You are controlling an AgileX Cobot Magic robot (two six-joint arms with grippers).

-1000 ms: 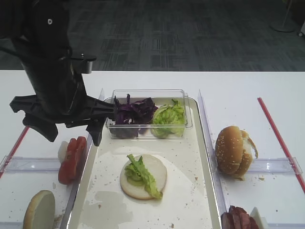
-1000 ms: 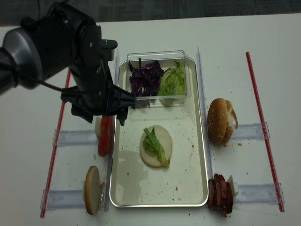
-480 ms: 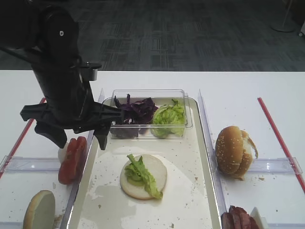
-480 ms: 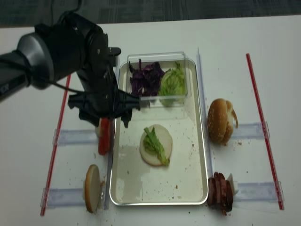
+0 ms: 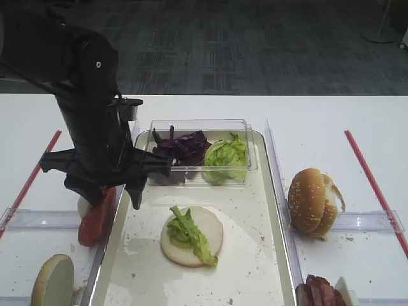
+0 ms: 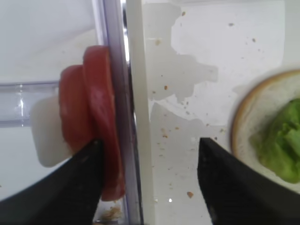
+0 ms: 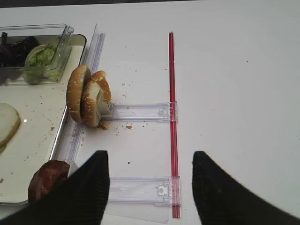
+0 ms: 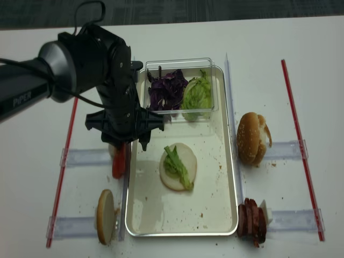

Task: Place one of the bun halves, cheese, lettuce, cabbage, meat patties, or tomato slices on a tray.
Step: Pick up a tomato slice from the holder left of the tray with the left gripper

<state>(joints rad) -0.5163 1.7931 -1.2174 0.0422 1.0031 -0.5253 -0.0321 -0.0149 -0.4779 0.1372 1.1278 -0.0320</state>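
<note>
A bun half (image 5: 191, 236) lies on the tray (image 5: 268, 255), tomato slices (image 5: 94, 215) just left of its rim.

My white table (image 8: 177, 37) carries the silver-rimmed rectangular tray (image 8: 233, 161) at centre, sesame-crusted bun halves (image 8: 251, 138) at three o'clock, red tomato slices (image 8: 119, 160) at nine.

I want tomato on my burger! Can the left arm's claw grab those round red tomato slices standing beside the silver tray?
Probably yes. The left gripper hangs open right over the round red tomato slices, one finger touching them; the silver tray's rim sits between its fingers.
</note>
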